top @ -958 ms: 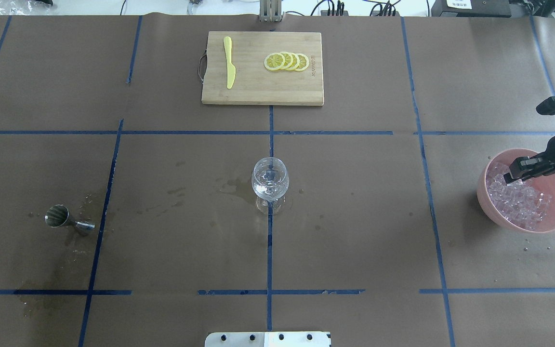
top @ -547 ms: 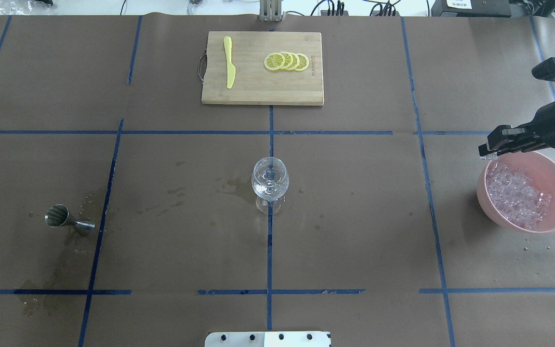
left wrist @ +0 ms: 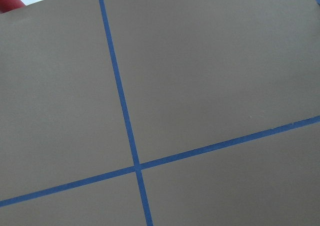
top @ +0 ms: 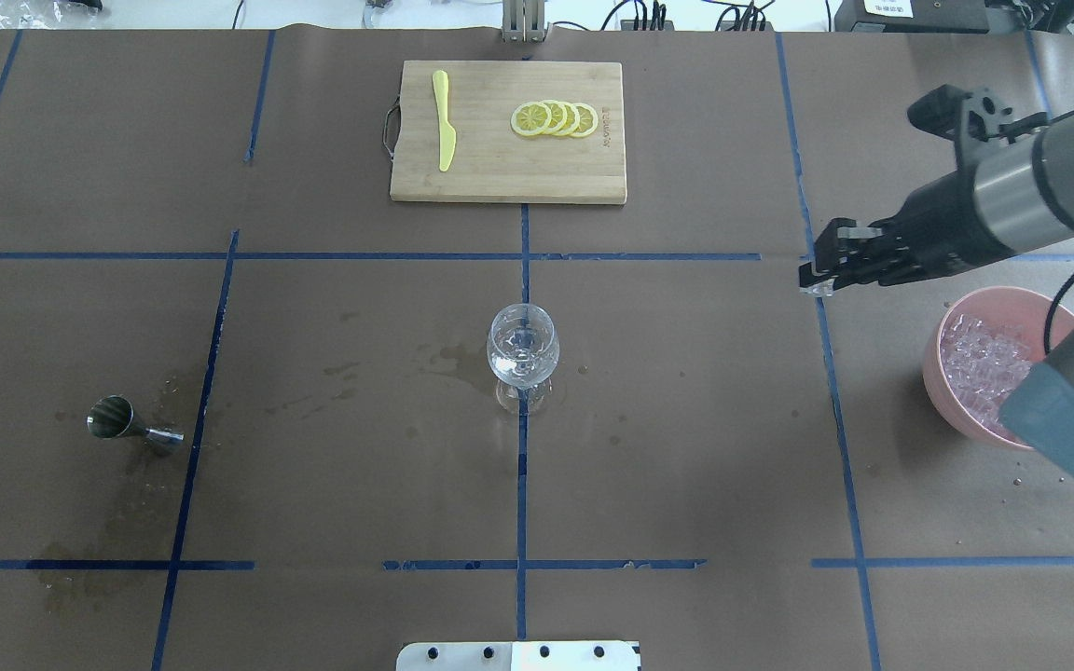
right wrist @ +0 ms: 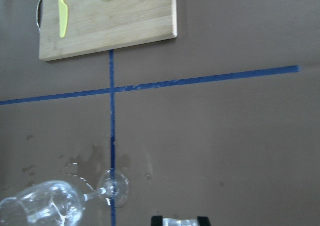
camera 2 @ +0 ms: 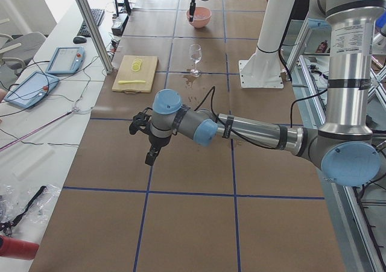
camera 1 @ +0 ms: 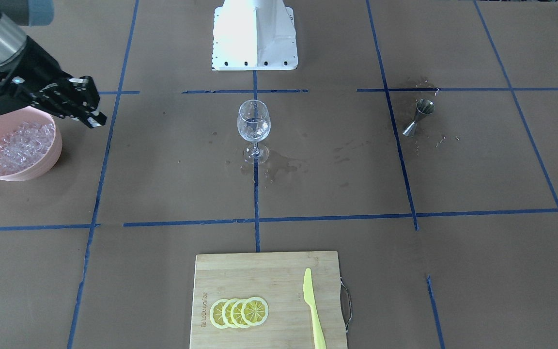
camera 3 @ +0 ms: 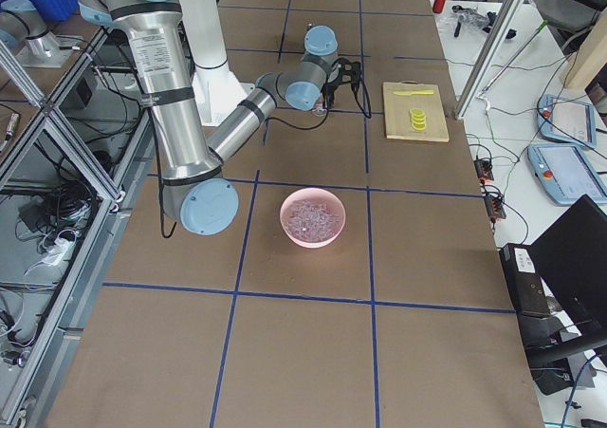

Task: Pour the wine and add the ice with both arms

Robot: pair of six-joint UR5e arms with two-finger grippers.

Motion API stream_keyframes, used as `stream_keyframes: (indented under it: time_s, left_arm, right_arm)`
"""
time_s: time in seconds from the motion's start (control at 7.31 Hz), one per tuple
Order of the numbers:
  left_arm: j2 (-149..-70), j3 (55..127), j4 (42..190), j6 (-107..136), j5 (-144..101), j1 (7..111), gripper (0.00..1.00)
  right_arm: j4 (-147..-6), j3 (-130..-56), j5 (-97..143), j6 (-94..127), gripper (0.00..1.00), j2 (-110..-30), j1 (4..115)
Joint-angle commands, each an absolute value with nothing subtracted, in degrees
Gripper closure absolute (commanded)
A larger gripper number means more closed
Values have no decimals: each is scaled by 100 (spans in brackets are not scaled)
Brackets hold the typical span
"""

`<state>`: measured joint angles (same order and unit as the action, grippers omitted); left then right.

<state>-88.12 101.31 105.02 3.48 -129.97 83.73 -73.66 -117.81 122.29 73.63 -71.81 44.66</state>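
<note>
Since the wine glass [top: 522, 352] stands mid-table, our right gripper [top: 813, 280] hangs between it and the pink bowl [top: 947, 410], clenched on one ice cube [right wrist: 180, 221]; our left gripper [camera 2: 149, 158] grips nothing.

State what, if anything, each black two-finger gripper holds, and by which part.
The right gripper pinches one small clear ice cube by opposite sides, between its fingertips. The left gripper holds nothing.

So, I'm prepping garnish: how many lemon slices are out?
4 lemon slices, overlapping in one row on the cutting board, beside the yellow knife; another could hide underneath.
</note>
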Motion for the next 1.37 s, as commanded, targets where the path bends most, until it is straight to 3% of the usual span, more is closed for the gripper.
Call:
stream_keyframes:
  time_s: [0.0,0.27,0.82,0.96,1.09,1.23]
  left_arm:
    - [-8702,10116,10196,-279,-13531,8648,0]
    - [-8421,10221,10248,-360,-13913,8675,0]
    - [-8202,10528,10257,-317,-13896,8710,0]
    - [-8183,10599,10257,-299,-13887,8727,0]
    - [-8183,10608,10257,-299,-13887,8754,0]
    - [-8183,10608,10257,-299,-13869,8763,0]
  right_arm:
    - [-8346,-11725,11151,8100,100,-6025,3460]
    - [-8577,-11339,10661,8393,100,-5294,3094]
    - [-8587,-10943,10504,8622,100,-4922,3050]
    - [-8587,-10873,10494,8613,37,-4870,3050]
    - [-8596,-10881,10485,8605,0,-4887,3050]
    - [-8596,-10907,10503,8587,0,-4930,3050]
